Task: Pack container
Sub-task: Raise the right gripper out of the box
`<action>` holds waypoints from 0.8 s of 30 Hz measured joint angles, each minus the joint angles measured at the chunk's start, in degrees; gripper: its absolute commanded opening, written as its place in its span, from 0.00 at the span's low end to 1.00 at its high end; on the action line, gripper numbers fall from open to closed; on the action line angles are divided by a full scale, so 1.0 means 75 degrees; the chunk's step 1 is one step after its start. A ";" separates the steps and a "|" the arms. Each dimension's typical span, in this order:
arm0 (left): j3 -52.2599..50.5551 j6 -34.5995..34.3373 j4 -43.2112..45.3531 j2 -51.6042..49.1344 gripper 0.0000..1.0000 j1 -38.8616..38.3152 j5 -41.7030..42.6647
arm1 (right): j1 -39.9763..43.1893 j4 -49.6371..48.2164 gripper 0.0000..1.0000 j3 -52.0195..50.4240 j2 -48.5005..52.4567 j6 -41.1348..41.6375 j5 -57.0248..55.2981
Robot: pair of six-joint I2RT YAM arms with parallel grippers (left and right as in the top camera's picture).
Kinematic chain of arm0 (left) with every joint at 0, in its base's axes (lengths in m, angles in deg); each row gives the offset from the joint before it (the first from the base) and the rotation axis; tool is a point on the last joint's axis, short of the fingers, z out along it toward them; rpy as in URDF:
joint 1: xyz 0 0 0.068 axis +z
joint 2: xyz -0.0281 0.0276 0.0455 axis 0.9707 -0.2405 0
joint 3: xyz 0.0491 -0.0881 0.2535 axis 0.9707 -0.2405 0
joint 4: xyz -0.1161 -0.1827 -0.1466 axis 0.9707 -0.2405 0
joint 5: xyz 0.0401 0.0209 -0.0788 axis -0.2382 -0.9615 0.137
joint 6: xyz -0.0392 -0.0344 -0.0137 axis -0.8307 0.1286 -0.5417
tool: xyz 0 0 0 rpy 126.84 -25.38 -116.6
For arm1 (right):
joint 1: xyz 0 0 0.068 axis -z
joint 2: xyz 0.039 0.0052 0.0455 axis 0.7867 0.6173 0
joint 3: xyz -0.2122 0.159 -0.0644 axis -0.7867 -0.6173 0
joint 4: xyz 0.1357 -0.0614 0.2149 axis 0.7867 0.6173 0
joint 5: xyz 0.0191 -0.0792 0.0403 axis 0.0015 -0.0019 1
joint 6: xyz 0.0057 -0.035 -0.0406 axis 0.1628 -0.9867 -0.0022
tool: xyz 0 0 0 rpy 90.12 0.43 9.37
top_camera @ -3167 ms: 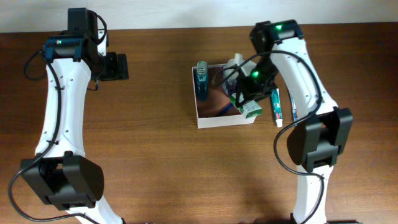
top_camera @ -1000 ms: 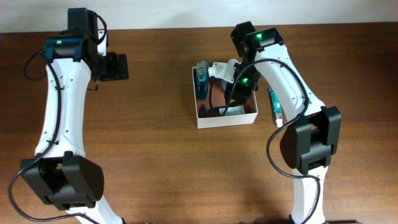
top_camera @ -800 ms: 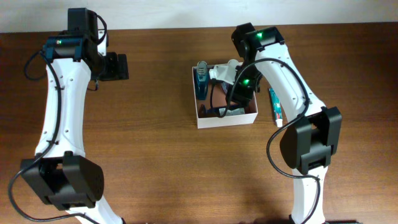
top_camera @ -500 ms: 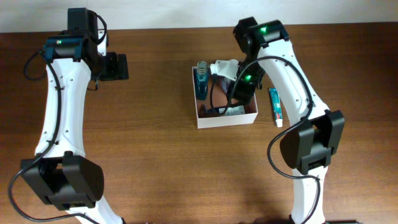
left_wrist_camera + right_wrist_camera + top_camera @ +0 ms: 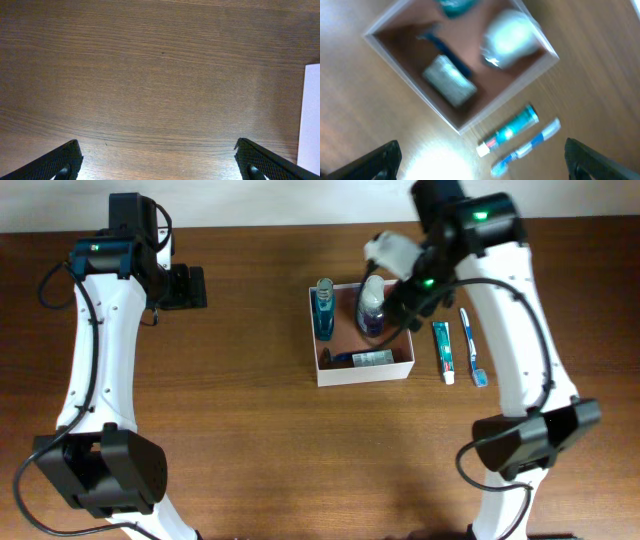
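The container point(image 5: 317, 372) is a white-walled square box with a reddish-brown inside, at mid table. In it stand a teal bottle point(image 5: 324, 310) and a white-capped bottle point(image 5: 371, 305). A blue razor point(image 5: 335, 358) and a small grey-green packet point(image 5: 372, 358) lie along its near wall. My right gripper point(image 5: 408, 292) hangs high over the box's right side, open and empty. Its blurred wrist view looks down on the container point(image 5: 410, 82), the packet point(image 5: 450, 82) and the white-capped bottle point(image 5: 512, 37). My left gripper point(image 5: 188, 287) is far to the left, open over bare wood point(image 5: 157, 150).
A toothpaste tube point(image 5: 441, 350) and a toothbrush point(image 5: 471, 345) lie side by side on the table just right of the box. In the right wrist view the toothpaste point(image 5: 507, 132) and toothbrush point(image 5: 527, 147) show below the box. A white edge point(image 5: 310, 120) shows at the right of the left wrist view.
My right gripper has opened, risen out of the container and swung up and to the right, leaving the packet lying inside. The left arm has not moved.
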 measured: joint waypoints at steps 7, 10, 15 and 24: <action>0.0000 0.0000 0.0000 0.0000 0.99 0.0000 0.0000 | 0.1349 -0.0064 0.99 -0.0230 -0.0020 0.2174 -0.0624; 0.0000 0.0000 0.0000 0.0000 0.99 0.0000 -0.0003 | 0.1912 -0.0175 0.99 -0.0358 -0.0009 0.2719 -0.0431; 0.0000 0.0000 0.0000 0.0000 0.99 0.0000 0.0000 | 0.2302 -0.0475 0.99 -0.0405 -0.0003 0.3101 0.0743; 0.0000 0.0000 0.0000 0.0000 0.99 0.0000 -0.0003 | 0.2133 -0.0962 0.99 -0.1218 0.0020 0.3378 0.0807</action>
